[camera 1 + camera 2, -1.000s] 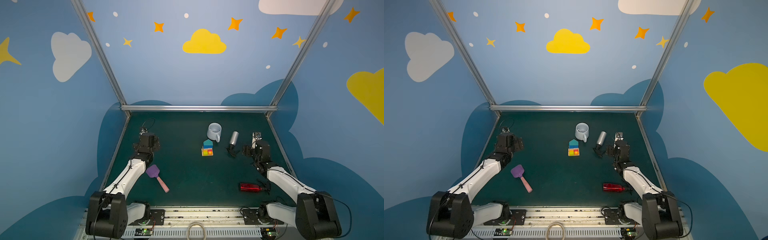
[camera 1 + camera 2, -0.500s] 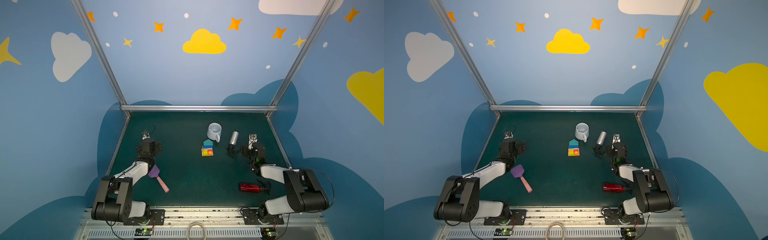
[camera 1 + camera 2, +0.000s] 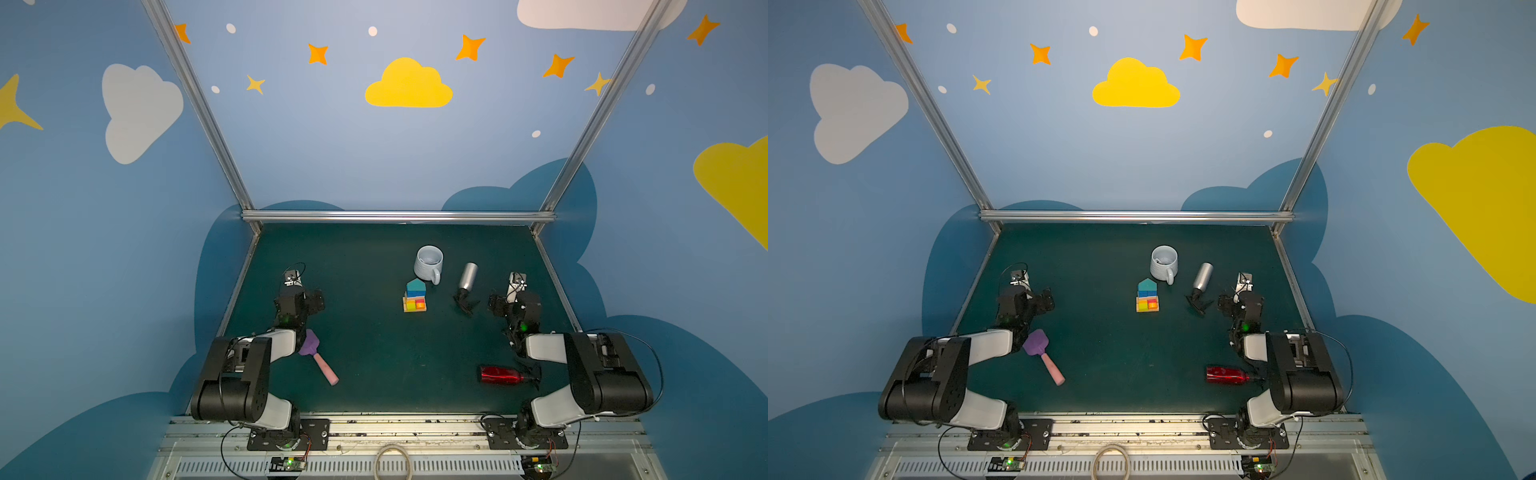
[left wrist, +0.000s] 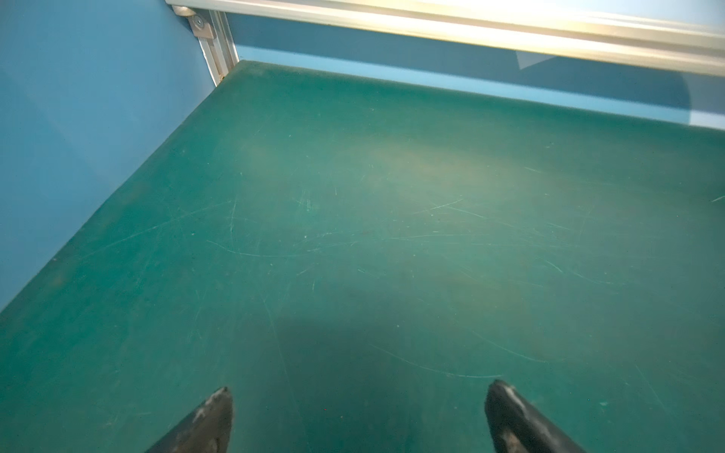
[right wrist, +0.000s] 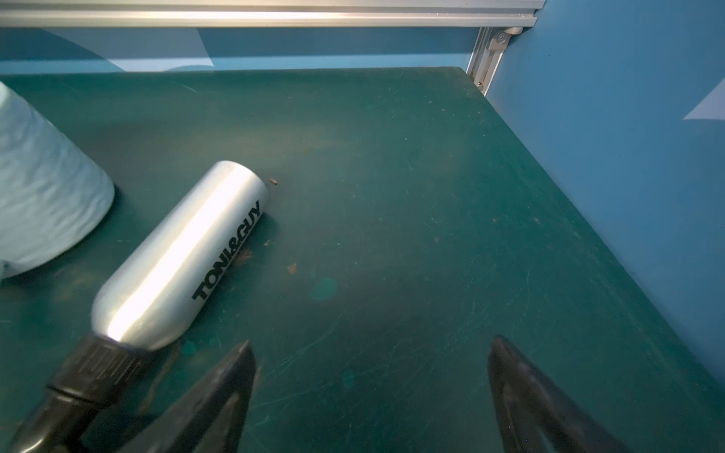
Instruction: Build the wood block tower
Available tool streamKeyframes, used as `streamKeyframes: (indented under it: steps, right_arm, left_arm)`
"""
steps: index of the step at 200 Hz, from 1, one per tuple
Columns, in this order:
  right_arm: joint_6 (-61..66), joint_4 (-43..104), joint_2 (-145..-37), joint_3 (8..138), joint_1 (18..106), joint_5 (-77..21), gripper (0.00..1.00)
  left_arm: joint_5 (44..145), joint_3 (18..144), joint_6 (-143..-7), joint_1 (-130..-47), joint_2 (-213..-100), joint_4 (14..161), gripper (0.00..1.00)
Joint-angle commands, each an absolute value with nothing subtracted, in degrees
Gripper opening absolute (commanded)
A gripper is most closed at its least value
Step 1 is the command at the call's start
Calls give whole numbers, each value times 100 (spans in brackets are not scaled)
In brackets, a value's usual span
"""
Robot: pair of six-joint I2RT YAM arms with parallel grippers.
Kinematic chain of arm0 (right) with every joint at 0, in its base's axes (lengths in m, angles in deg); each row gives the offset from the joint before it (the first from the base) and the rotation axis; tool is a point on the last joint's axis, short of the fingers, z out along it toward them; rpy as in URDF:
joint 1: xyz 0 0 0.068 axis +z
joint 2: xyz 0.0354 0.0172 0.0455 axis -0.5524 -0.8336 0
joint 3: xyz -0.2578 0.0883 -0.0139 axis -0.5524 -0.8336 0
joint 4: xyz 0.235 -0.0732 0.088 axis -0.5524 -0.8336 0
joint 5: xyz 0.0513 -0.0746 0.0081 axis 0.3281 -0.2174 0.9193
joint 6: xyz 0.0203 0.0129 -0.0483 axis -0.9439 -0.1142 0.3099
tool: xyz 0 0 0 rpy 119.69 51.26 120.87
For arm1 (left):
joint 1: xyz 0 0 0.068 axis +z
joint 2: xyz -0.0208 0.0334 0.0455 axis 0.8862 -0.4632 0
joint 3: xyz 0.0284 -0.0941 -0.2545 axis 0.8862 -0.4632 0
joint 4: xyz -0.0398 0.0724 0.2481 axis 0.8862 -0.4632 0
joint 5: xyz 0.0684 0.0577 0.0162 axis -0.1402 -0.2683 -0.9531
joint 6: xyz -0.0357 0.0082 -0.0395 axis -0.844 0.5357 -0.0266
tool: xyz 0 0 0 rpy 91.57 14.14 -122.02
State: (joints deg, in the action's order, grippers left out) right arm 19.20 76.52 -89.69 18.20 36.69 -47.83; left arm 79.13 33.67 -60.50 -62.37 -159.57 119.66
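The tower [image 3: 414, 297] looked finished, mid-surface, just beside the mug [image 3: 428, 262].
The left end effector [image 4: 359, 392] and the right end effector [image 5: 370, 349] hung open and empty, well apart from it; any retreat needed to stay wide of it.

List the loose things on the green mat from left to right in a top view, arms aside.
Spatula → block tower → silver spray bottle → red bottle. The mug overlaps the tower sideways, so it is left out.
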Motion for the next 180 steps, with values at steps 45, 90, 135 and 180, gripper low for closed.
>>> streamKeyframes:
  steps: [45, 90, 135, 180]
  right_arm:
    - [2013, 7721, -9016, 1902, 3490, -3431, 91]
    - [1986, 7638, -9017, 1942, 3489, -3608, 91]
    - [1995, 7649, -9021, 1933, 3539, -3729, 91]
    - [1987, 7655, -9010, 1925, 3540, -3736, 91]
  left_arm:
    - [8908, 3292, -6028, -5994, -16175, 12577, 99]
    - [8587, 3377, -6096, -5994, -16199, 12442, 99]
    - [8487, 3364, -6125, -6018, -16185, 12450, 99]
    - [8463, 3342, -6114, -6029, -16163, 12481, 99]
